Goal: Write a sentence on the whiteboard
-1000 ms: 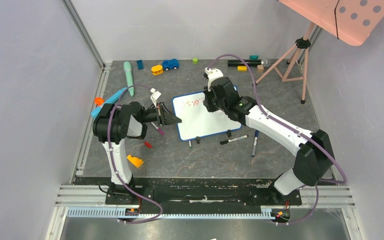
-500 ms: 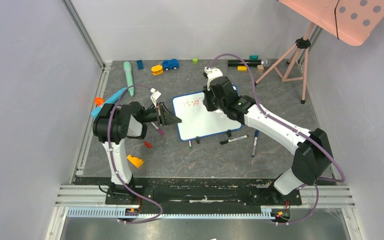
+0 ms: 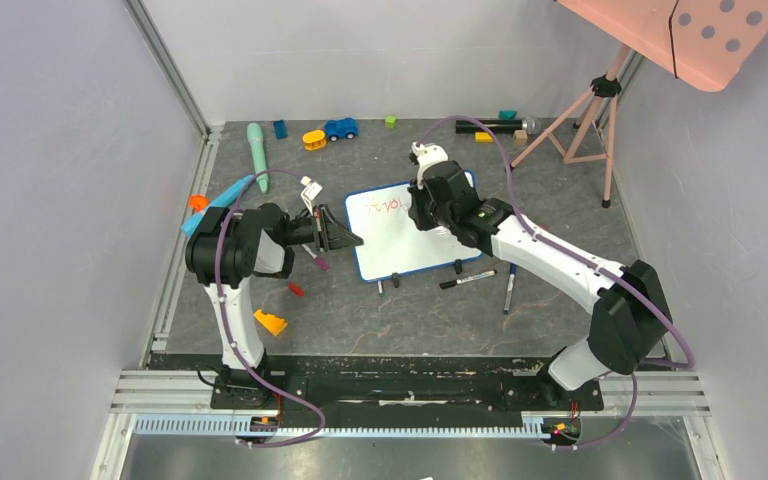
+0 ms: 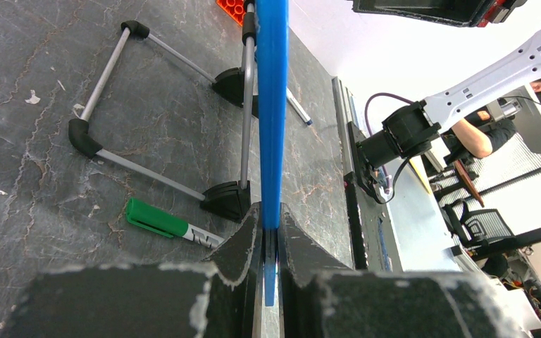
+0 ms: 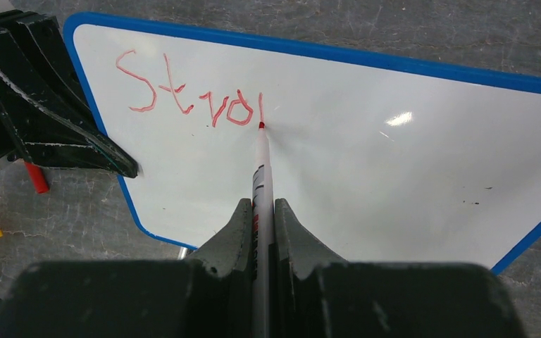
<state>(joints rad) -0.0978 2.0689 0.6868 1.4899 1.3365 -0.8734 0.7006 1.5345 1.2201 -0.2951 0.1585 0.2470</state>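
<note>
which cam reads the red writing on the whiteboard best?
Right wrist: the red writing is close and legible, "Stro" plus one stroke, with the marker tip at that stroke on the whiteboard. Top external shows only a tiny red scrawl, unreadable. Left wrist sees the board edge-on: blue frame only, no writing.

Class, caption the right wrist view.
Right hand holds a red marker tip-down on the whiteboard, the sentence begun: "Stro".

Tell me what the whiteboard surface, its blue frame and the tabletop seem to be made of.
Whiteboard surface: glossy white coated panel, likely melamine or painted metal; it shows a bright glare spot. Blue frame: smooth plastic by the look, with a rounded corner. Tabletop: matte dark grey with pale veins, stone-look; real stone or printed laminate, I cannot tell.
</note>
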